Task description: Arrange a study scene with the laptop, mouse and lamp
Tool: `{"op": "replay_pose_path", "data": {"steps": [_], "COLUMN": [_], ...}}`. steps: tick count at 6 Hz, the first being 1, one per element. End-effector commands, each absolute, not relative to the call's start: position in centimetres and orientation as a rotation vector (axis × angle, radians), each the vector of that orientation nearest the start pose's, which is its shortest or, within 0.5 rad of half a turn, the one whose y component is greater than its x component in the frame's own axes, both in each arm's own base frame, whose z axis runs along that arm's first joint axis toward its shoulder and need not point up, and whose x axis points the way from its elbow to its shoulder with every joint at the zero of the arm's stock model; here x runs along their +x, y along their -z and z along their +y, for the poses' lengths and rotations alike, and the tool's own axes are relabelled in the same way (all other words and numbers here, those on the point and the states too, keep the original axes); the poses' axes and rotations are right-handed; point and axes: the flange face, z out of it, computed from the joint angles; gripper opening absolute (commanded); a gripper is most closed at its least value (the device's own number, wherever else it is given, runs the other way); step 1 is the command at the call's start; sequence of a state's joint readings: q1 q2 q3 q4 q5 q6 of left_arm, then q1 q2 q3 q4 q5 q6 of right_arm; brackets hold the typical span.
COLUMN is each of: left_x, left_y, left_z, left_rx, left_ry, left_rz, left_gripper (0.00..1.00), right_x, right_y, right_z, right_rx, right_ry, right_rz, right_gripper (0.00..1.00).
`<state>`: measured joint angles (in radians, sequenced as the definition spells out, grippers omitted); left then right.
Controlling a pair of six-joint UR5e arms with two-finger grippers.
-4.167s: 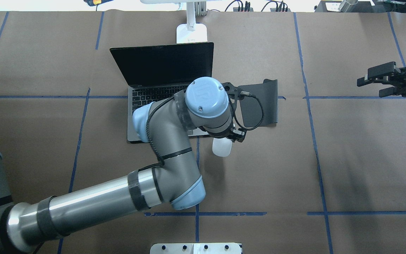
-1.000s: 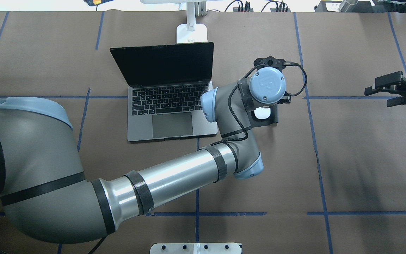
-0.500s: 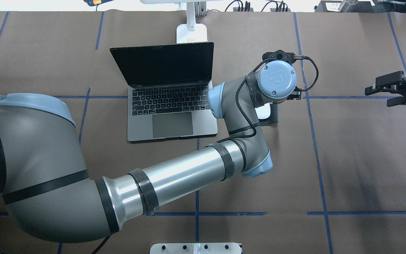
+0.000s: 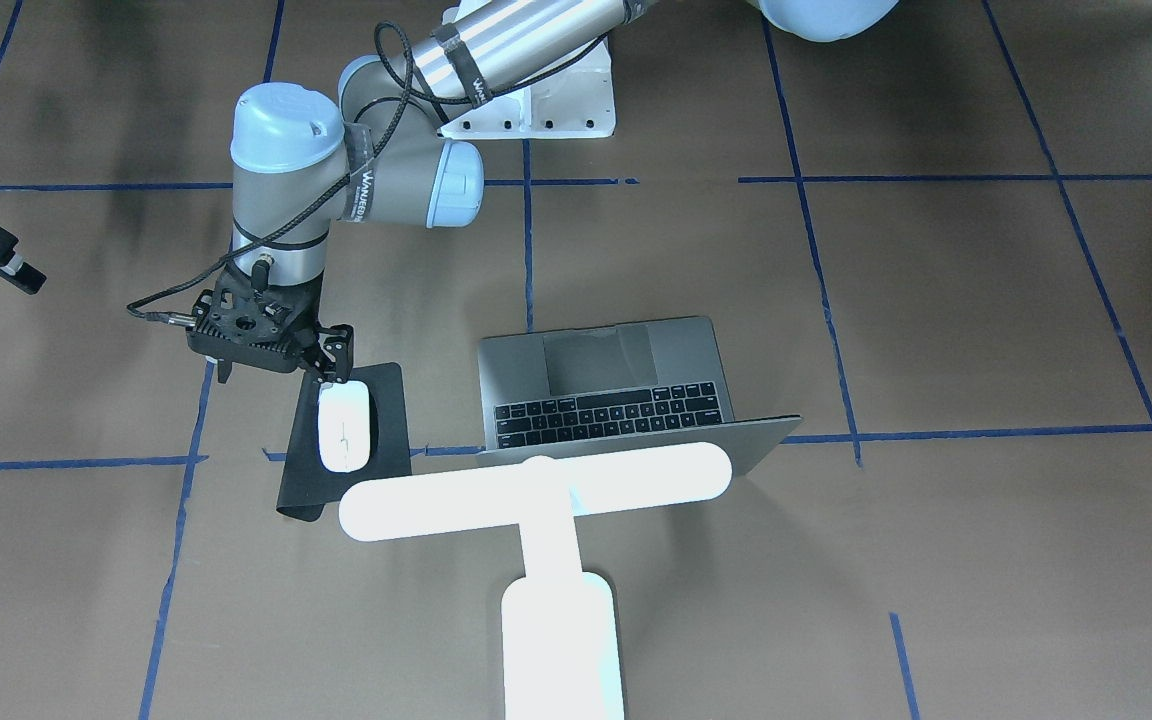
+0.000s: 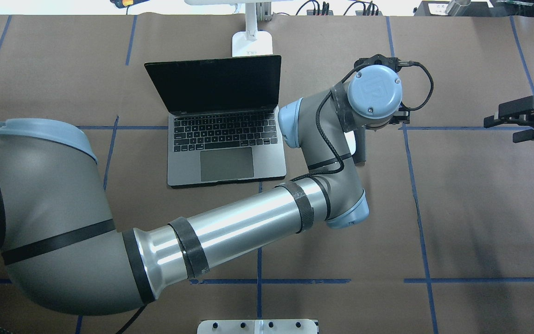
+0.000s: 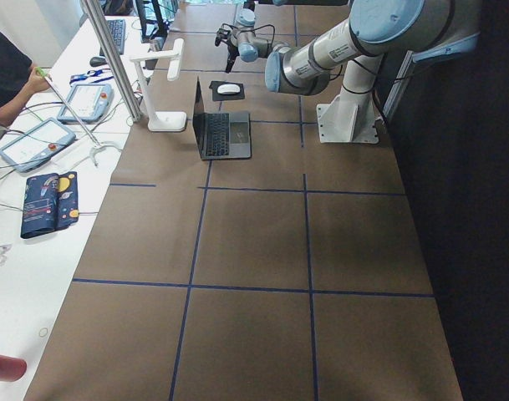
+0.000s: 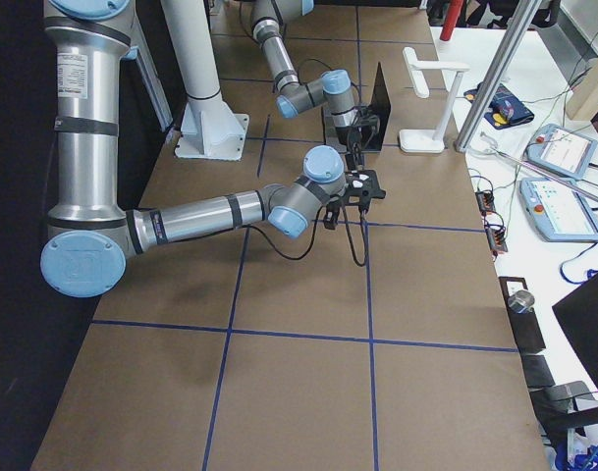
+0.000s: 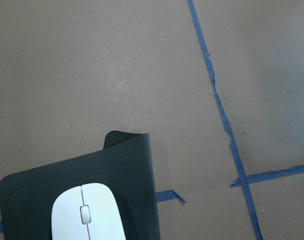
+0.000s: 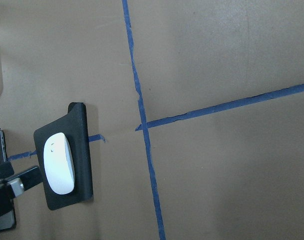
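Note:
The white mouse (image 4: 344, 427) lies flat on a black mat (image 4: 388, 400), free of any grip; the left wrist view shows the mouse (image 8: 87, 215) at its bottom edge. My left gripper (image 4: 281, 372) hangs open and empty just beside the mat, on the side away from the laptop. The silver laptop (image 5: 227, 139) stands open, screen dark. Behind the laptop the lamp (image 4: 536, 490) glows white, its base (image 5: 252, 44) at the table's far edge. My right gripper (image 5: 503, 123) hovers open and empty at the far right. In the overhead view the left wrist hides most of the mouse.
A white bolted pedestal (image 5: 257, 326) sits at the robot's edge of the table. Blue tape lines cross the brown paper cover. A side table with tablets (image 6: 45, 142) and a person's arm (image 6: 3, 75) lie beyond the lamp side.
My left gripper carried the mouse from the laptop's front right corner onto the mat and let it go. It has since moved off to the right and farther back. The right gripper drifted slightly right.

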<state>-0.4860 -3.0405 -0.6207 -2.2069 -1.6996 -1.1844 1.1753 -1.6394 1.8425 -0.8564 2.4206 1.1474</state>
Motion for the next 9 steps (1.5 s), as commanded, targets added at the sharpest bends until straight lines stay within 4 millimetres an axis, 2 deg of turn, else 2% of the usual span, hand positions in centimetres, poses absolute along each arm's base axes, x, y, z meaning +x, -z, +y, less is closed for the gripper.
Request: {"op": "replay_pose_path", "data": {"steps": [1,2,3,4,5,7,8,9], "left_x": [68.0,65.7,64.0,60.5,57.2,51.7,46.6,41.4], "left_y": [1.9,2.0,2.5,-0.6,-4.9,-8.4,-13.6,-17.5], "left_z": [-50.9,-49.5,-49.0,-48.3,-47.2,-46.3,-46.2,-46.9], "left_rx": [0.305,0.292,0.265,0.249,0.249,0.269,0.27,0.273], "left_ry": [-0.029,-0.04,-0.051,-0.066,-0.1,-0.19,-0.23,-0.269], "left_rz": [1.116,1.113,1.115,1.138,1.146,1.101,1.087,1.08], "left_gripper": [1.0,1.0,1.0,1.0,1.0,1.0,1.0,1.0], "right_x": [-11.9,-11.8,-11.8,-11.6,-11.2,-10.2,-9.3,-8.8], "right_y": [-46.5,-46.3,-46.3,-46.5,-47.1,-47.4,-47.9,-48.8], "right_z": [-44.5,-44.5,-44.5,-44.4,-44.1,-44.1,-44.1,-44.1], "right_rx": [0.075,0.078,0.078,0.078,0.073,0.08,0.092,0.109], "right_ry": [-0.281,-0.28,-0.28,-0.283,-0.295,-0.314,-0.319,-0.296], "right_rz": [-1.162,-1.164,-1.164,-1.162,-1.154,-1.152,-1.144,-1.127], "right_gripper": [1.0,1.0,1.0,1.0,1.0,1.0,1.0,1.0]}}
